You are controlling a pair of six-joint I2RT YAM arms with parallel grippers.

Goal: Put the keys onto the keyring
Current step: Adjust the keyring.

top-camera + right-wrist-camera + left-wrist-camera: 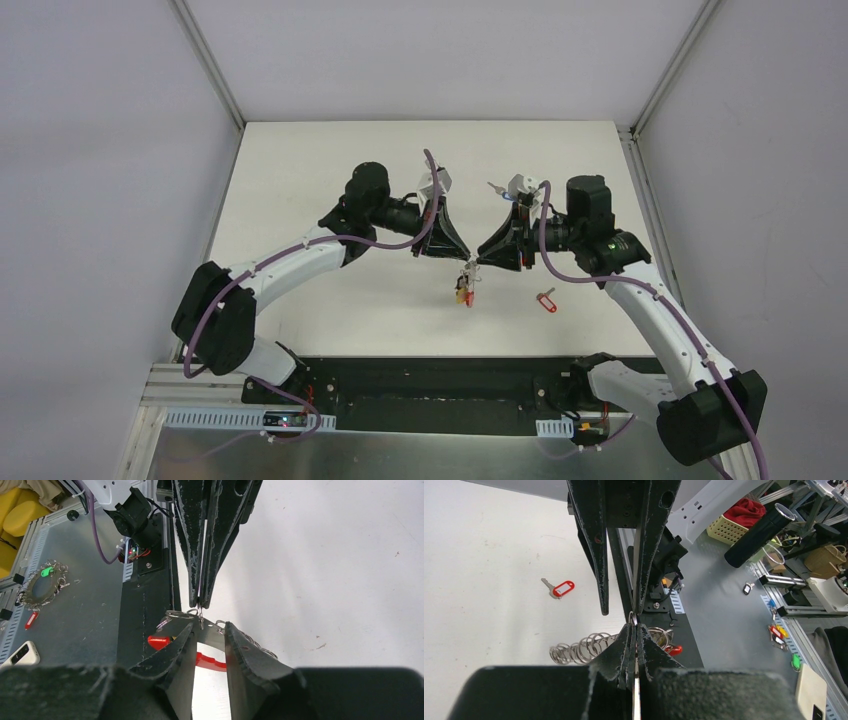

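The keyring (465, 287) hangs between the two grippers above the table's middle. My left gripper (461, 258) is shut on one of its small metal clips (634, 619); a row of such clips (584, 650) trails to the left. My right gripper (209, 626) is open, its jaws standing apart on either side of the keyring's grey half (212, 636), with the red half (212, 662) below. A red-tagged key (159, 642) hangs on the loop. Another red-tagged key (546, 300) lies loose on the table. Behind the right wrist lies a blue-tagged key (499, 190).
The black base rail (430, 385) runs along the table's near edge. Grey walls close in the back and both sides. Beyond the table are a metal bench with another ring of keys (42, 582), a basket (736, 522) and a black cylinder (759, 535).
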